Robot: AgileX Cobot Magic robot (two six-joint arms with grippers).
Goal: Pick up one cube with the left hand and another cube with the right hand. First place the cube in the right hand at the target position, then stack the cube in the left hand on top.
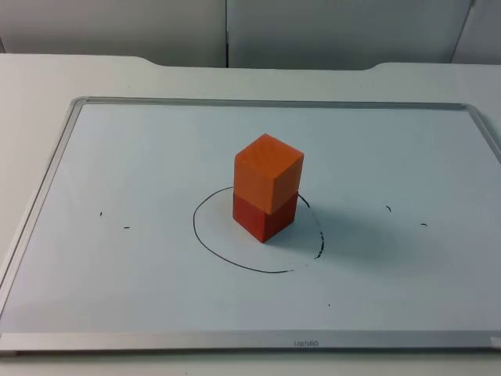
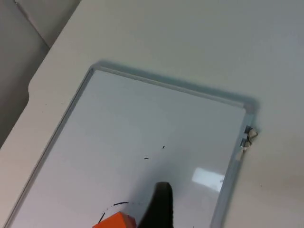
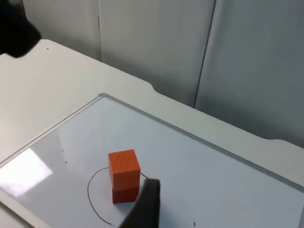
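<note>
The one obstacle on the whiteboard is a two-cube stack near its middle: an orange cube sits on a red cube, its corners turned slightly off those of the cube below, inside a hand-drawn circle. All around the stack the board surface lies flat and open — left, right, front and back — marked by nothing but the circle and small pen ticks. The board's raised metal frame forms a low lip at each edge. Beyond it the white table runs bare to the grey partition wall.
</note>
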